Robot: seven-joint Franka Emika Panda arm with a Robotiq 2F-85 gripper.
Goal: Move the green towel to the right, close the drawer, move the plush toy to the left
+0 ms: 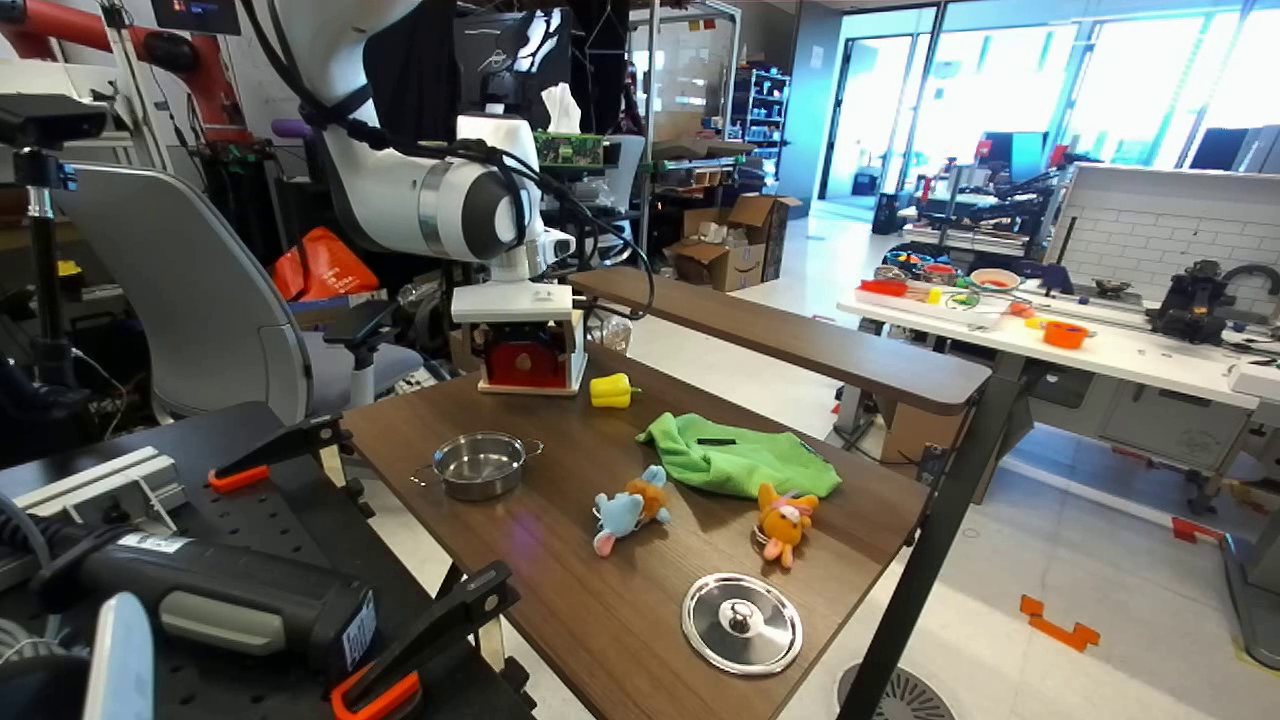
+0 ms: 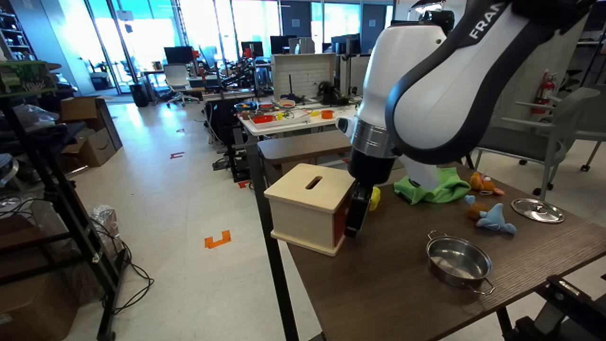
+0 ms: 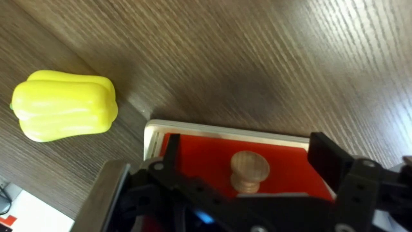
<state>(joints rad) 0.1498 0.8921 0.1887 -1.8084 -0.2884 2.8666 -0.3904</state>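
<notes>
The drawer is a red front (image 3: 209,154) with a round wooden knob (image 3: 249,167), set in a pale wooden box (image 2: 307,213) at the table's end. Its front lies within the box frame and looks pushed in. My gripper (image 3: 245,139) is open, with one finger on each side of the knob, not touching it; it also shows against the drawer side in an exterior view (image 2: 354,232). The green towel (image 1: 740,460) lies crumpled on the table, also in an exterior view (image 2: 438,187). Two plush toys lie near it: a blue-brown one (image 1: 625,512) and an orange one (image 1: 783,525).
A yellow toy pepper (image 3: 64,106) lies beside the box. A steel pot (image 1: 480,488) stands at one long edge of the table, and a steel lid (image 1: 742,640) lies toward the end away from the box. Clamps (image 1: 430,640) stick out from the neighbouring black table.
</notes>
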